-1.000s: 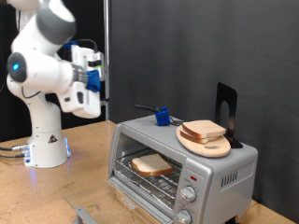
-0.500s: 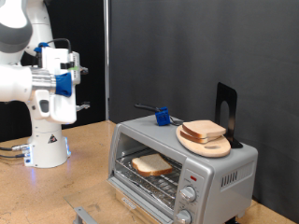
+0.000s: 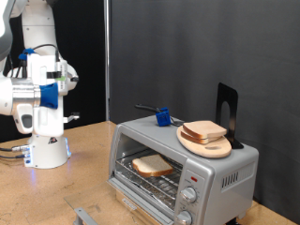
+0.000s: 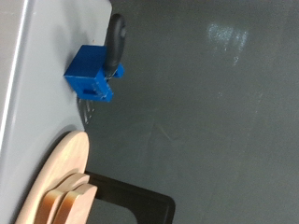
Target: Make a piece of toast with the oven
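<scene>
The arm is standing tall at the exterior view's left, and its gripper (image 3: 64, 119) is hanging well apart from the oven (image 3: 183, 164); its fingers are too small and blurred to say whether they are spread or pressed together, and nothing is showing between them. The oven is sitting on the wooden table (image 3: 56, 192) at the exterior view's right with its glass door dropped open. The piece of toast (image 3: 152, 166) is lying inside on the wire rack, pale and seemingly untoasted. On the oven's roof a round wooden plate (image 3: 208, 142) is carrying two more slices, and a small blue block (image 4: 91, 75) is sitting beside it with a dark handle (image 4: 115, 40). The risk, as a judgement: with the door hanging open, heat would be escaping and the bread staying pale, and a careless approach over the roof could be knocking the plate off.
</scene>
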Robot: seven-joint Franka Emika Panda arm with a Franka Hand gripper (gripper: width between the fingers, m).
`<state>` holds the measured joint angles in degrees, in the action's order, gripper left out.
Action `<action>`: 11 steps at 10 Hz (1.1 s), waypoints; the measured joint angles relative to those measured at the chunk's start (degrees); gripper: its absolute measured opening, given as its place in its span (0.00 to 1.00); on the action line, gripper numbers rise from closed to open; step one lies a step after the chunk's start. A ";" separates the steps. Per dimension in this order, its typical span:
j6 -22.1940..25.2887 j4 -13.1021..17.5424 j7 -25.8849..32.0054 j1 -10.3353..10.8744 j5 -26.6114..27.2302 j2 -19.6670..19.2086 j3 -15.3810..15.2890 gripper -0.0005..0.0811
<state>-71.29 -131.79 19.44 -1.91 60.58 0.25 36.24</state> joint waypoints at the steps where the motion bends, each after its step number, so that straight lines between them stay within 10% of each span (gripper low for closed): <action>1: 1.06 2.18 0.19 -0.03 -0.09 -2.79 -0.02 0.84; 4: 0.39 3.43 -2.38 0.09 -0.03 -4.82 -0.16 0.84; 7: -10.51 -0.95 -15.08 1.03 7.84 -2.58 -1.54 0.84; 11: -20.18 -4.64 -17.35 1.14 9.71 -1.69 -2.68 0.84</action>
<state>-91.47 -136.43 2.09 -0.77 70.29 -1.43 33.56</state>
